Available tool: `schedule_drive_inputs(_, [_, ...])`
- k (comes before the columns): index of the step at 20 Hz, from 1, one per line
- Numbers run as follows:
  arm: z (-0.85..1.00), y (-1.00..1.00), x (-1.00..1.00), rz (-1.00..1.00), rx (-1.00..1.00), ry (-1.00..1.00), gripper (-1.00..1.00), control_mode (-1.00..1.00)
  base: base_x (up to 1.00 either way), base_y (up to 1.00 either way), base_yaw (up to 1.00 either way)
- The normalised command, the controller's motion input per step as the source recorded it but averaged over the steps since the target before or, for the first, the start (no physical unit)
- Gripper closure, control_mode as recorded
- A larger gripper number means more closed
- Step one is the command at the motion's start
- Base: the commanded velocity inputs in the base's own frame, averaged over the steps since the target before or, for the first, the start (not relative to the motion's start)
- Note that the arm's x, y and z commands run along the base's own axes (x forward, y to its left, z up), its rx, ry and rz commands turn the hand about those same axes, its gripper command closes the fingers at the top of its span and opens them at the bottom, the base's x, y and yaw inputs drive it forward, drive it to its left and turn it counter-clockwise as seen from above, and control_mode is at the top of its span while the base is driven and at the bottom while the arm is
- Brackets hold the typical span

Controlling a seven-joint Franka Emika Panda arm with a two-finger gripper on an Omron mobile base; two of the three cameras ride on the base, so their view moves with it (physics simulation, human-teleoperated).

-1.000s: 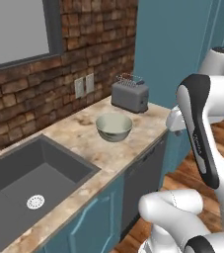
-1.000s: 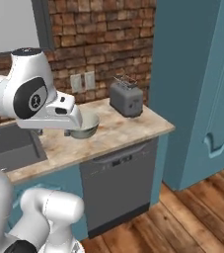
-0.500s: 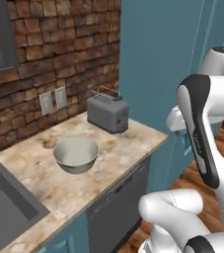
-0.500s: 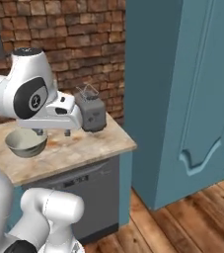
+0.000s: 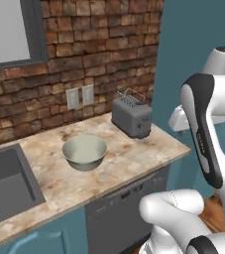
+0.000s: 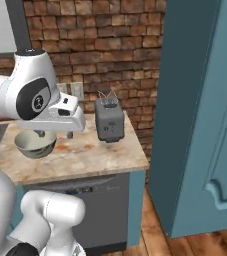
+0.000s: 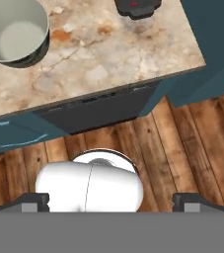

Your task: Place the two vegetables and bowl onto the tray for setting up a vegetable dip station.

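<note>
End effector (image 7: 111,201) open, above floor

Glossy white rounded arm (image 5: 210,144) with dark joints

The arm (image 6: 60,117) hides part of the bowl (image 6: 34,144).

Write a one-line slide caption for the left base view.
Pale bowl sits on the stone counter between the sink and a grey toaster, below a brick wall, the white arm at right.
</note>
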Motion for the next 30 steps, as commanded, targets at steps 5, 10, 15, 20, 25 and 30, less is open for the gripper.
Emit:
schedule_drive_inputs(5, [0.00,0.00,0.00,0.00,0.00,0.00,-1.00,1.00,0.12,-0.16,0.45])
schedule_drive_inputs(10, [0.00,0.00,0.00,0.00,0.00,0.00,-1.00,1.00,0.18,-0.05,0.43])
schedule_drive_inputs(15, [0.00,0.00,0.00,0.00,0.00,0.00,-1.00,1.00,0.27,-0.15,0.41])
schedule_drive_inputs(20, [0.00,0.00,0.00,0.00,0.00,0.00,-1.00,1.00,0.26,-0.01,0.25])
schedule_drive_inputs(25, [0.00,0.00,0.00,0.00,0.00,0.00,-1.00,1.00,0.38,0.06,0.02])
schedule_drive_inputs(30, [0.00,0.00,0.00,0.00,0.00,0.00,-1.00,1.00,0.43,0.18,0.00])
